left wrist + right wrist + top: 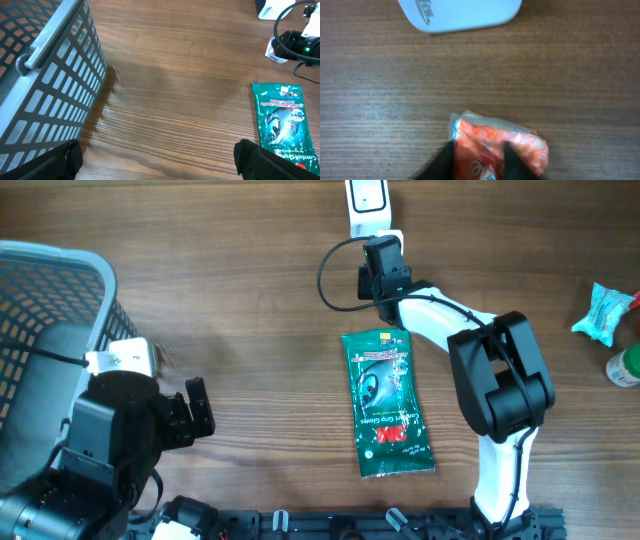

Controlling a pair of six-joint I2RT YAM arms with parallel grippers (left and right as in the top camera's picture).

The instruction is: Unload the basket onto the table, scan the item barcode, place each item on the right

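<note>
Two-arm station, viewed from above and from each wrist. The right gripper (479,161) reaches toward the far edge of the wooden table (240,300), its dark fingers (444,162) pressed in on an orange-red packet (530,150). One finger lies at the packet's left edge and the other across its middle (both are blurred in the wrist view). The packet sits low over the wood, near but apart from the white scanner (460,12), whose rounded body fills the top of that view. The left gripper (155,162) hangs at the near left of the table with its fingers spread wide and nothing between them; only bare wood shows in the gap. A grey mesh basket (55,35) stands just beside it on the left. A green packet (388,402) lies flat on the table near the centre, long side running toward the scanner, its far end close under the right arm's wrist. At the right edge, well apart from both arms, lie a small teal packet (603,313) and a green-and-white container (622,367), partly cut off.
</note>
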